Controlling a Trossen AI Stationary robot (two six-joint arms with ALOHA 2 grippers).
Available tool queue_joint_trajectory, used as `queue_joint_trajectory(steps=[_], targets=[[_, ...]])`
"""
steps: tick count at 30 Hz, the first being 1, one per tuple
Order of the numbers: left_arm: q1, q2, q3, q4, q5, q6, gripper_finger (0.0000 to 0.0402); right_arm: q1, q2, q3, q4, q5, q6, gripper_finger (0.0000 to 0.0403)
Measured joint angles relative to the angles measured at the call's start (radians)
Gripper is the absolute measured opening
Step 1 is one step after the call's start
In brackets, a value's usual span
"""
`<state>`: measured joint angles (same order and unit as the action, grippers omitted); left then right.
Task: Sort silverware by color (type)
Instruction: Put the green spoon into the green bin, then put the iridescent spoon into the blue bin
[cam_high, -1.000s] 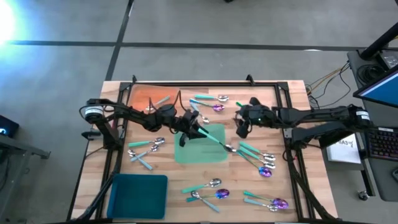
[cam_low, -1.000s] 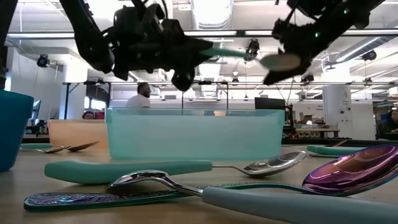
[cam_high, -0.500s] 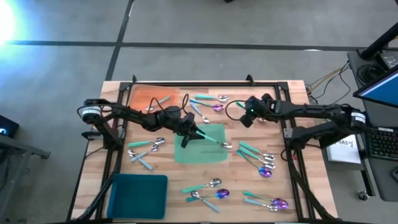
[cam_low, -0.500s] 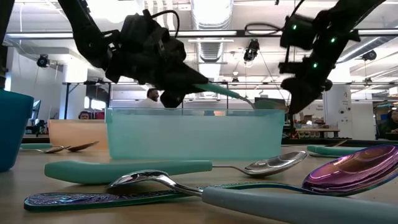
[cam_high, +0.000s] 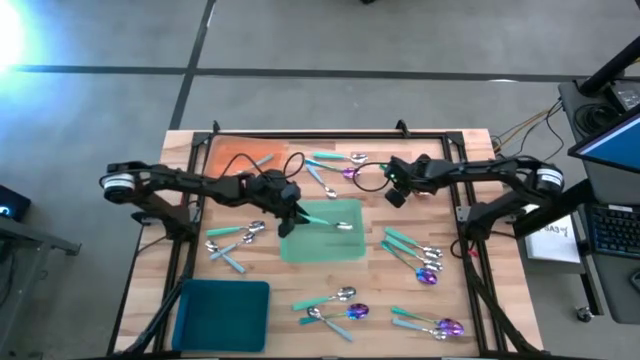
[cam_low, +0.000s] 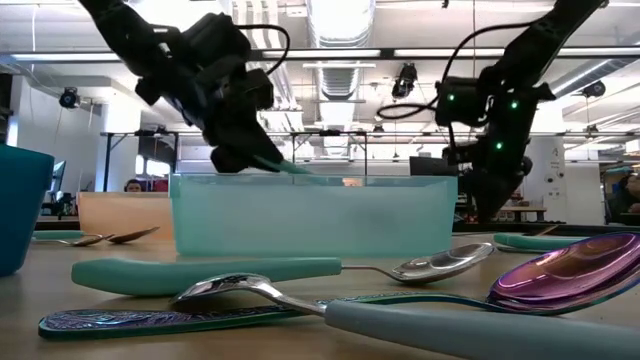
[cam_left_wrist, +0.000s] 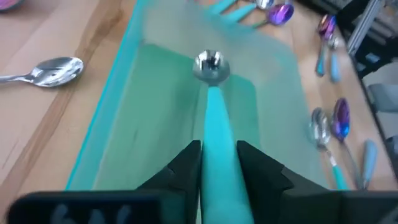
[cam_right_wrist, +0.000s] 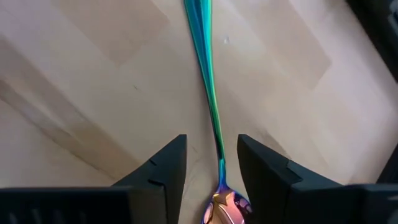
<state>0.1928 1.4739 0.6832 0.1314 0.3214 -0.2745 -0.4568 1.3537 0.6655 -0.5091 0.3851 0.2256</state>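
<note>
L pincer (cam_high: 291, 214) is over the far-left edge of the green tray (cam_high: 352, 250) at worktop centre, fingers (cam_left_wrist: 186, 165) clamped on the handle of a teal-handled silver spoon (cam_left_wrist: 209, 106). Spoon is tilted bowl-down into the tray, w/ the silver head at or just above the tray floor – cannot tell if it touches. Likely held by the handle end so the head goes in first and the pincer stays clear of the tray wall. Looks like the drop step for this type; release not yet done.

R pincer (cam_high: 393, 189) hangs just beyond the tray's far-right corner, fingers (cam_right_wrist: 168, 168) apart and straddling the thin stem of an iridescent spoon (cam_right_wrist: 211, 118) lying flat on the wood; not gripping. Prob. lined up along the stem bc that's the narrowest part to close on.

Rest of the silverware is scattered in small mixed groups: near the orange bin (cam_high: 232, 155), left of the tray, and along the near and right parts of the worktop (cam_high: 290, 280). Teal bin (cam_high: 222, 315) at near left holds nothing. Most sorting is still ahead.
</note>
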Motion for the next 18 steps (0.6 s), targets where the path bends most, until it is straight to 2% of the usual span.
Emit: queue_joint_trajectory(steps=[6,9,13,18], targets=[[0.000,0.002,0.002,0.001,-0.024,-0.014,0.0224,-0.020,0.034,0.000,-0.002,0.000,0.000,0.0128],[0.000,0.016,0.002,-0.001,-0.025,-0.014,0.0274,-0.030,0.038,0.000,-0.002,0.000,-0.001,0.0131],[0.000,0.020,0.002,0.000,-0.025,-0.031,0.0305,-0.054,0.029,0.000,-0.003,0.000,-0.012,0.0132],[0.000,0.020,0.002,0.000,-0.025,-0.049,0.0306,-0.106,0.031,0.000,-0.002,0.000,-0.027,0.0124]])
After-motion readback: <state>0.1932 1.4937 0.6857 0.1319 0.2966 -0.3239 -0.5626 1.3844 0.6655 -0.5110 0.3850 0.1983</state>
